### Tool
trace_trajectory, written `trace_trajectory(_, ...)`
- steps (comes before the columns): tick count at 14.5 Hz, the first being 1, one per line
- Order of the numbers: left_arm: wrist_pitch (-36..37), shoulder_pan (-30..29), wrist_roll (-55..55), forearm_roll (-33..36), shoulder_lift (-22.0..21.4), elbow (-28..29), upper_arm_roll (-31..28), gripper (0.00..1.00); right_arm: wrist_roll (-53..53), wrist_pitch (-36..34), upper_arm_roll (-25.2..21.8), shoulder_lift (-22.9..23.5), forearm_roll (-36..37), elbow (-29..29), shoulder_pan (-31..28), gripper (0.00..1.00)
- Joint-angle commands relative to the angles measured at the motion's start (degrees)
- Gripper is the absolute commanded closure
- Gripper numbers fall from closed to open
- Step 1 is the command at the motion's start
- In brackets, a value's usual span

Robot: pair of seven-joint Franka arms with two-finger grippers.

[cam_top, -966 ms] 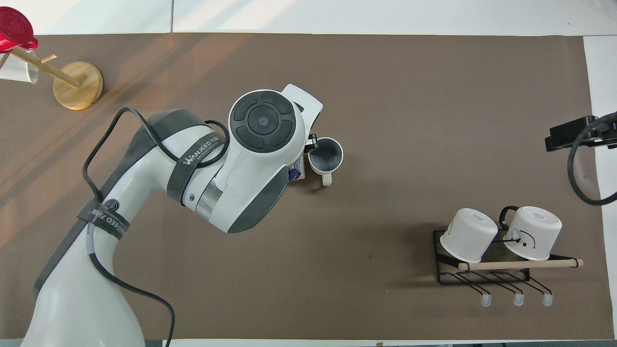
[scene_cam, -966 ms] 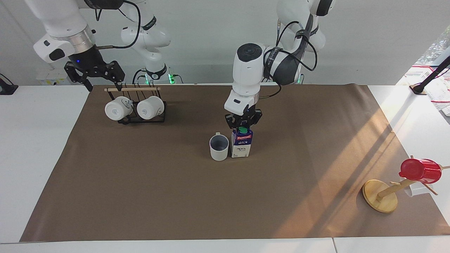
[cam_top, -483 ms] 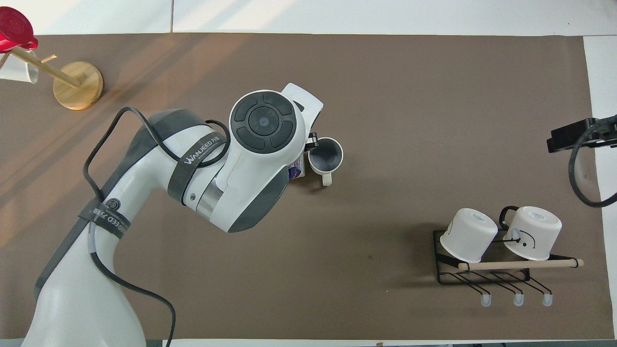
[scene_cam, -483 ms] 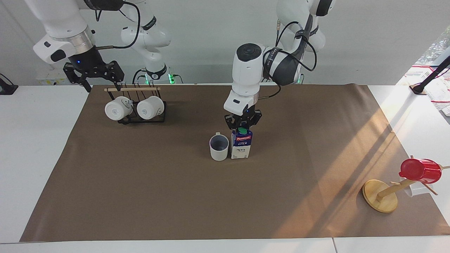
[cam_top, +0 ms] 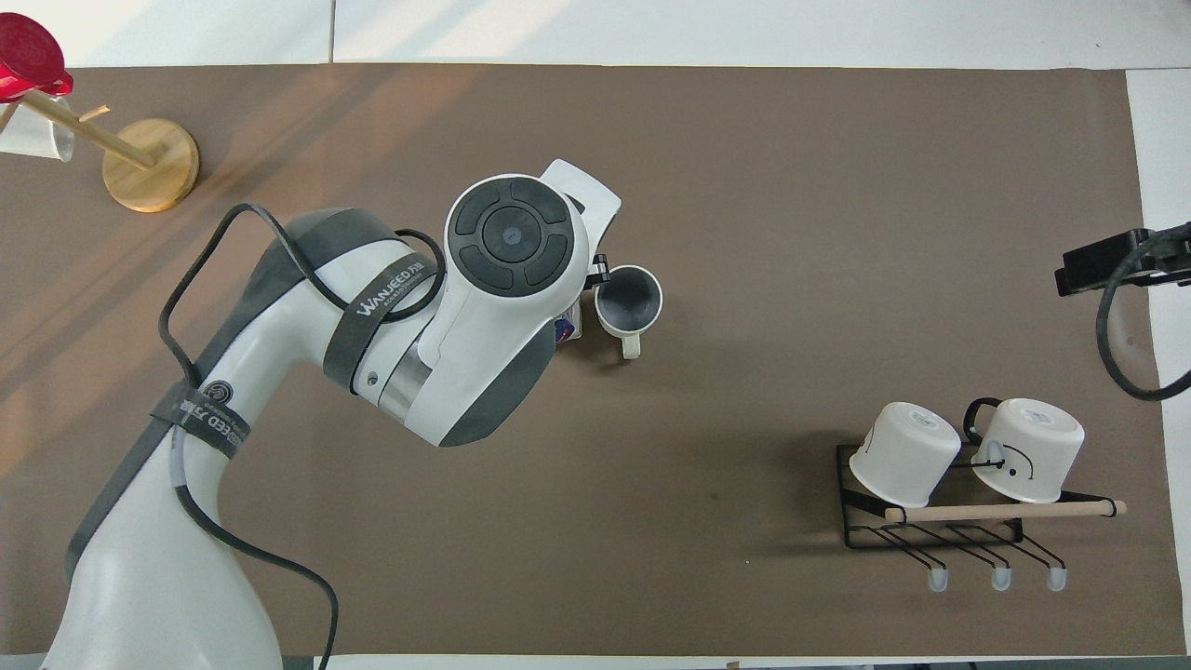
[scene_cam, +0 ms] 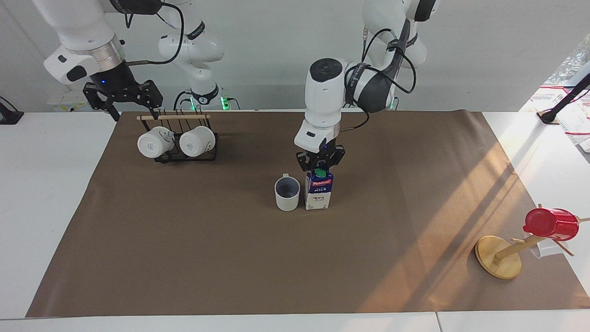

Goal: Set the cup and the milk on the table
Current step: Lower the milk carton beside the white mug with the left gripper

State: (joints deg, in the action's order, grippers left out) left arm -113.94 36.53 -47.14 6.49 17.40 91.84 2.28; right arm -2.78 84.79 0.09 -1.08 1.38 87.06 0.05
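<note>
The milk [scene_cam: 318,194], a blue and white carton with a green cap, stands on the brown paper of the table [scene_cam: 184,258]. My left gripper [scene_cam: 319,168] comes straight down and is shut on the carton's top ridge. The cup [scene_cam: 287,194], off-white with a grey-blue inside, stands upright on the paper right beside the carton, toward the right arm's end. In the overhead view the left arm hides most of the milk [cam_top: 566,329]; the cup [cam_top: 629,300] shows beside it. My right gripper [scene_cam: 133,113] hangs open and empty over the mug rack's end and waits.
A black wire rack [scene_cam: 184,157] with two white mugs [scene_cam: 151,142] [scene_cam: 197,141], one with a black handle, stands near the right arm's base. A wooden mug tree [scene_cam: 498,256] holding a red cup [scene_cam: 551,224] stands at the left arm's end, farther from the robots.
The left gripper has shifted the milk carton slightly away from the cup and from the robots. The right arm has hardly moved.
</note>
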Motion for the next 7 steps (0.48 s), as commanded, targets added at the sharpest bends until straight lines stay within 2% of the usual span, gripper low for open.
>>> trace_trajectory(1, -0.2, 0.7, -1.0, 2.1, 0.4, -0.1, -0.6, 1.0, -1.1, -0.8, 0.2, -0.5, 0.5, 0.6, -0.3, 0.0)
trace_trajectory(5, -0.6, 0.6, -1.0, 2.1, 0.4, 0.2, -0.6, 1.0, -1.0, -0.7, 0.2, -0.5, 0.3, 0.6, -0.3, 0.0)
trace_trajectory(6, -0.8, 0.5, -1.0, 2.1, 0.4, 0.3, -0.5, 0.63, -1.0, -0.7, 0.2, -0.5, 0.3, 0.6, -0.3, 0.0)
trace_trajectory(7, -1.1, 0.5, -0.9, 2.1, 0.3, 0.3, -0.6, 0.06, -1.0, -0.6, 0.2, -0.5, 0.2, 0.6, -0.3, 0.0)
